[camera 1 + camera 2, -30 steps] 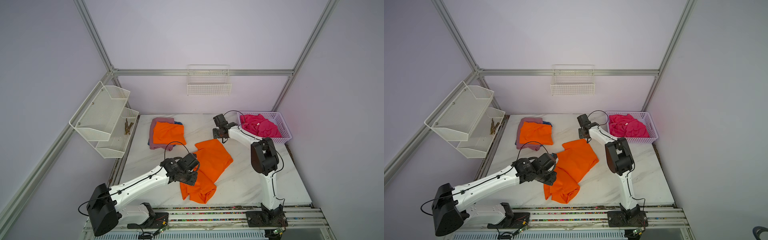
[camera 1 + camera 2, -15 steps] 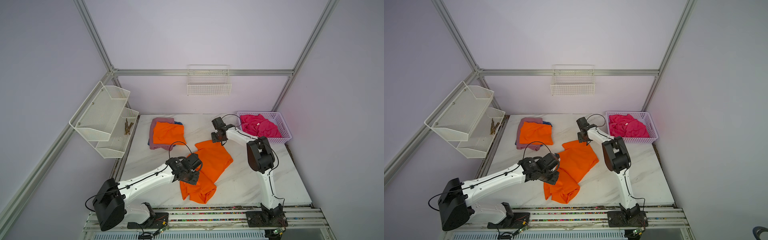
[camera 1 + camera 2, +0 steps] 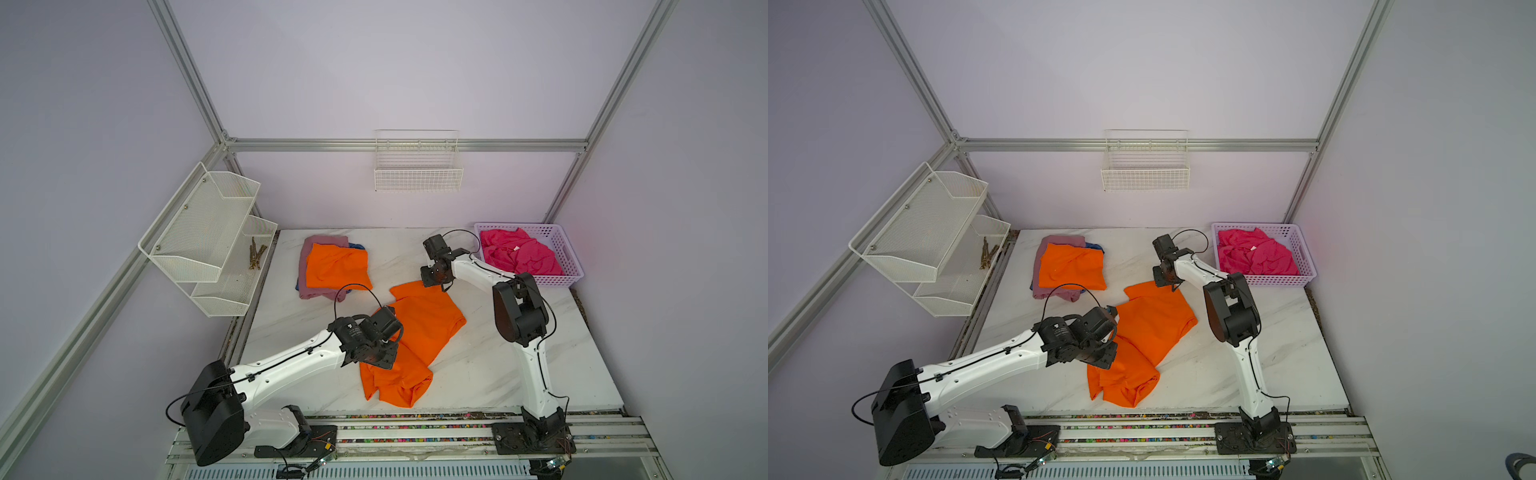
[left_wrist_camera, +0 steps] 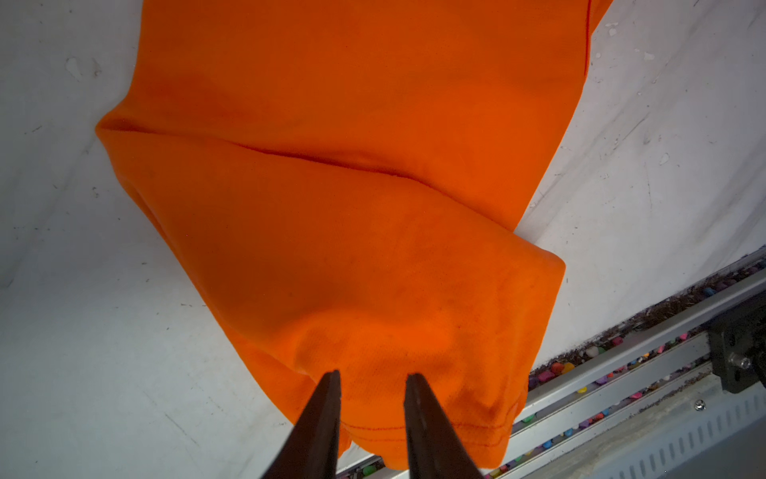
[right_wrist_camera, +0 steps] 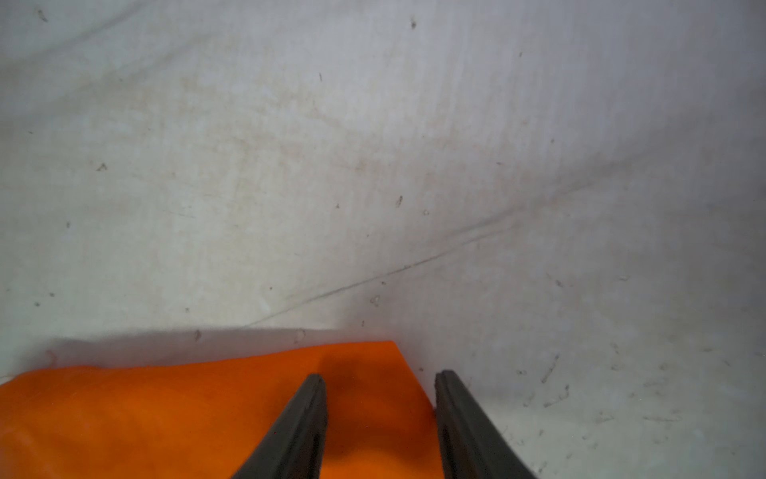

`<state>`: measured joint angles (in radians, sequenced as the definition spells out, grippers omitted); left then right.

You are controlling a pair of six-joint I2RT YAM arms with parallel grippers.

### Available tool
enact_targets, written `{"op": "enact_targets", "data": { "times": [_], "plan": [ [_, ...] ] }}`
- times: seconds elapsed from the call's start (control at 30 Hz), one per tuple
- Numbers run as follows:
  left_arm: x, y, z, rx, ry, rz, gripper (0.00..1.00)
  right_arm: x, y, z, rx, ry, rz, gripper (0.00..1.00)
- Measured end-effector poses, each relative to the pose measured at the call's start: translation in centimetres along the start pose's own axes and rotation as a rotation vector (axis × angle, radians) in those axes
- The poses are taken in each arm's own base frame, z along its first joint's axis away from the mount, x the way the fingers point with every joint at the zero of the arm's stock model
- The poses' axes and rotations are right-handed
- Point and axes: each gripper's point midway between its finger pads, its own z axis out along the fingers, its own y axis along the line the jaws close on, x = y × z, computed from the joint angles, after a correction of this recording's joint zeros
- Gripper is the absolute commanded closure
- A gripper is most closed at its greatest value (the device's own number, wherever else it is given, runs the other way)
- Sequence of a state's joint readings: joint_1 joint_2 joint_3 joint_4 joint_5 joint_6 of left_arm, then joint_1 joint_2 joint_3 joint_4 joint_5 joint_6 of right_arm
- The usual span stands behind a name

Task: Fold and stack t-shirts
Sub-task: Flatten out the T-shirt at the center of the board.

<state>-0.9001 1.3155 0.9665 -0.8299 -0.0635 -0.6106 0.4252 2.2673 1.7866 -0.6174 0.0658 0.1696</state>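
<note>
An unfolded orange t-shirt [image 3: 428, 328] [image 3: 1152, 328] lies crumpled in the middle of the table. My left gripper [image 3: 387, 365] [image 4: 373, 375] is low over its near bunched part, the jaws a little apart and the fingertips [image 4: 331, 379] above the cloth. My right gripper [image 3: 441, 287] [image 5: 379, 375] stands open astride the shirt's far corner [image 5: 364, 365]. A folded orange t-shirt [image 3: 336, 266] tops a stack on a mauve-pink one [image 3: 318, 243], with a blue edge [image 3: 358, 246] showing. A hot pink t-shirt [image 3: 519, 257] fills the basket.
The lilac plastic basket [image 3: 557, 280] stands at the back right. A white mesh shelf rack [image 3: 208, 232] hangs over the left edge and a wire basket [image 3: 417, 174] on the back wall. A metal rail [image 3: 415, 428] runs along the front edge.
The right gripper has come down from the back onto the orange shirt's far corner, and its jaws have narrowed. The left gripper has edged slightly toward the front over the shirt.
</note>
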Motion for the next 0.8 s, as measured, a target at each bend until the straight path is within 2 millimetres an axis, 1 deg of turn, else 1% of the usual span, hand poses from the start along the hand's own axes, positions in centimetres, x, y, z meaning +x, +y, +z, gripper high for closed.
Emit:
{"op": "enact_targets", "data": {
  "times": [0.1, 0.2, 0.3, 0.37, 0.4, 0.5, 0.6, 0.7, 0.8],
  "plan": [
    [-0.1, 0.1, 0.0, -0.005, -0.004, -0.004, 0.68, 0.8, 0.0, 0.4, -0.007, 0.02, -0.001, 0.55],
    [-0.1, 0.4, -0.1, -0.02, -0.01, -0.009, 0.68, 1.0, 0.1, 0.5, -0.012, 0.018, -0.003, 0.63],
    [-0.1, 0.6, -0.1, -0.031, -0.012, -0.01, 0.67, 1.1, 0.3, 0.4, -0.024, 0.013, -0.007, 0.79],
    [-0.1, 0.8, -0.2, -0.04, -0.015, -0.011, 0.67, 1.1, 0.5, 0.4, -0.036, 0.011, -0.013, 0.95],
    [-0.1, 0.9, -0.3, -0.043, -0.018, -0.013, 0.67, 1.2, 0.5, 0.3, -0.037, 0.011, -0.01, 1.0],
    [-0.2, 1.2, -0.5, -0.058, -0.028, -0.017, 0.66, 1.5, 0.4, 0.0, -0.037, 0.013, -0.016, 1.0],
    [-0.4, 2.0, -0.5, -0.096, -0.04, -0.023, 0.61, 2.2, 0.1, -0.6, -0.031, 0.025, -0.018, 1.0],
    [-0.9, 4.1, -0.4, -0.174, -0.05, -0.055, 0.6, 2.6, -0.1, -2.2, -0.03, 0.027, -0.019, 1.0],
    [-1.8, 7.5, 0.8, -0.259, -0.044, -0.114, 0.6, 2.7, -0.3, -5.2, -0.036, -0.005, -0.017, 1.0]
  ]
}}
